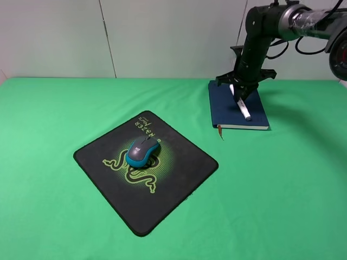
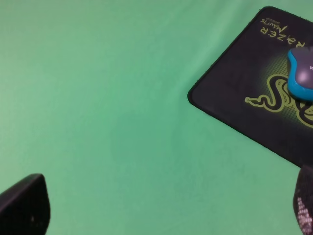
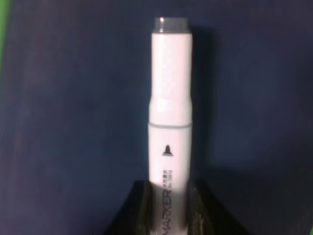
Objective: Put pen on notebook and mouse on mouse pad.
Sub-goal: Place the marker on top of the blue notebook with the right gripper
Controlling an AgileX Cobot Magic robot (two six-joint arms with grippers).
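Note:
The white pen (image 1: 243, 107) slants down over the navy notebook (image 1: 226, 111) at the back right, with my right gripper (image 1: 240, 91) shut on its middle. In the right wrist view the pen (image 3: 169, 103) sticks out from between the fingers (image 3: 141, 211), its grey cap end over the notebook's cover (image 3: 73, 98). I cannot tell whether it touches the cover. The teal-sided mouse (image 1: 142, 150) rests on the black mouse pad (image 1: 162, 189). In the left wrist view my left gripper (image 2: 164, 215) is open over bare cloth, away from the mouse (image 2: 302, 73) and the pad (image 2: 239, 78).
A green cloth (image 1: 65, 108) covers the whole table. The notebook's brown ribbon (image 1: 220, 131) hangs out of its near edge. The right arm (image 1: 260, 32) reaches in from the upper right. A pale wall stands behind the table.

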